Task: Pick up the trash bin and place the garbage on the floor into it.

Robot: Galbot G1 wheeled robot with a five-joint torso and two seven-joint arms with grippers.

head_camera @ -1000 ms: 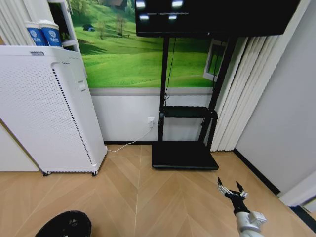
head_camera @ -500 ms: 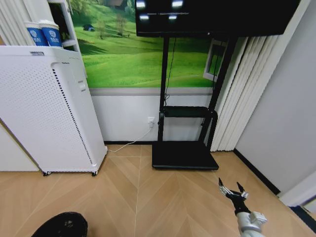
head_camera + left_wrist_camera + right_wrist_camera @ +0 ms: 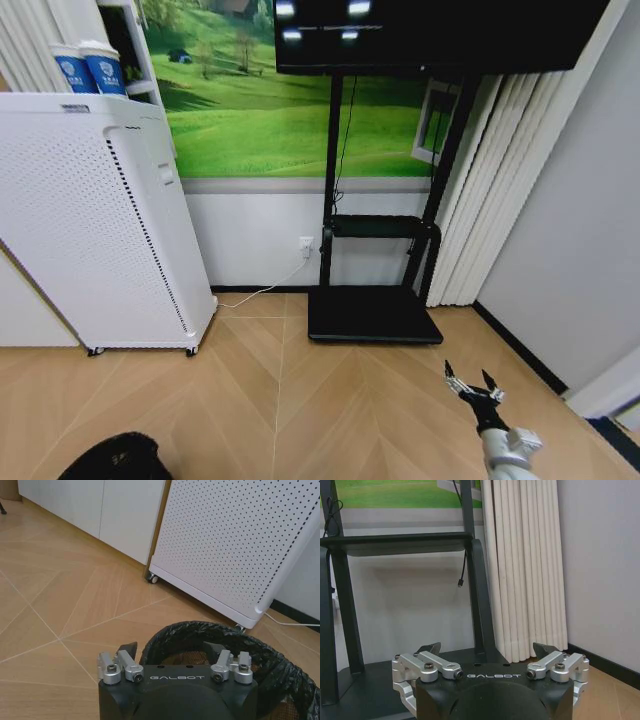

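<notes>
The left end effector [image 3: 170, 652] hovers with spread fingers at the rim of the black, bag-lined wire-mesh trash bin [image 3: 260, 655]; the right end effector [image 3: 472, 384] hangs released over the herringbone wooden floor [image 3: 300, 400].

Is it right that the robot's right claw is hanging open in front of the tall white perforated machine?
Not quite. The right gripper is open, but it hangs in front of the black TV stand and white curtain, as the right wrist view shows. The white perforated appliance stands on the robot's left side.
</notes>
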